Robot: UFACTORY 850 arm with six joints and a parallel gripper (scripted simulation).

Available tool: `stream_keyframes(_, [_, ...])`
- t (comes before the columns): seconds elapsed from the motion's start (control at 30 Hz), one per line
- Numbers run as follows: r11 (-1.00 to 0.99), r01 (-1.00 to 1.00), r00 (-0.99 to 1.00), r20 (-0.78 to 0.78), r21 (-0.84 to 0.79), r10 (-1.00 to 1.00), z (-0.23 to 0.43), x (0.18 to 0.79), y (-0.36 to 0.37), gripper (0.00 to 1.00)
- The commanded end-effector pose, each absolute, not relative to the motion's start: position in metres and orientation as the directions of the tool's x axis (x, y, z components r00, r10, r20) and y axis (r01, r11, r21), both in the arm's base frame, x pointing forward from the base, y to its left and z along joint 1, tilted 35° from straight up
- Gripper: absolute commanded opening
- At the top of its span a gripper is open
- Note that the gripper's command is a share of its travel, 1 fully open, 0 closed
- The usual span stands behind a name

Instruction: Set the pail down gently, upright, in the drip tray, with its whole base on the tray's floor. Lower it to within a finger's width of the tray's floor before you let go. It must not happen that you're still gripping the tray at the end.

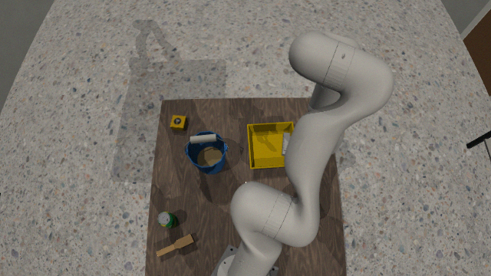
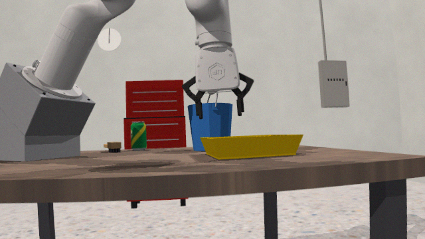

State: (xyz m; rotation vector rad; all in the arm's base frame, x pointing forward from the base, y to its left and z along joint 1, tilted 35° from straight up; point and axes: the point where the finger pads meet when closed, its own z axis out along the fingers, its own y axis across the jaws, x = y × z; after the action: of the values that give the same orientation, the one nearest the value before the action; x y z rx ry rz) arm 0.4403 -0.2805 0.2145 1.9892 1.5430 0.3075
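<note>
The blue pail (image 1: pixel 207 153) stands upright on the wooden table, left of the yellow drip tray (image 1: pixel 268 146), with its white-grip handle resting across the far rim. In the side view the pail (image 2: pixel 210 126) stands behind the tray (image 2: pixel 252 146). My gripper (image 2: pixel 219 111) is wide open and empty. It hangs pointing down above the tray's near-camera side, at about the height of the pail's rim, and is not around the pail. In the overhead view the arm hides most of the gripper; only a grey part of it (image 1: pixel 286 143) shows over the tray's right side.
A small yellow block (image 1: pixel 178 122) lies beyond the pail. A green can (image 1: pixel 166 219) and a wooden brush (image 1: pixel 176 245) lie near the arm's base at the front left. A red tool chest (image 2: pixel 154 114) stands behind the table.
</note>
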Motion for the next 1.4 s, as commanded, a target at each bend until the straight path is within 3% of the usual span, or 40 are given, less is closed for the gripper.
stream_keyframes(0.0, [-0.128, 0.806, 0.279, -0.180, 0.579, 0.943, 0.216, 0.442, -0.278, 1.00])
stream_keyframes(0.67, [0.332, 0.823, -0.176, -0.349, 0.461, 0.920, 0.233, 0.464, -0.228, 1.00])
stream_keyframes(0.97, [0.611, 0.717, -0.451, -0.447, 0.335, 0.773, 0.245, 0.473, -0.201, 1.00])
stream_keyframes(1.37, [0.886, 0.421, -0.695, -0.557, 0.196, 0.454, 0.259, 0.557, -0.144, 1.00])
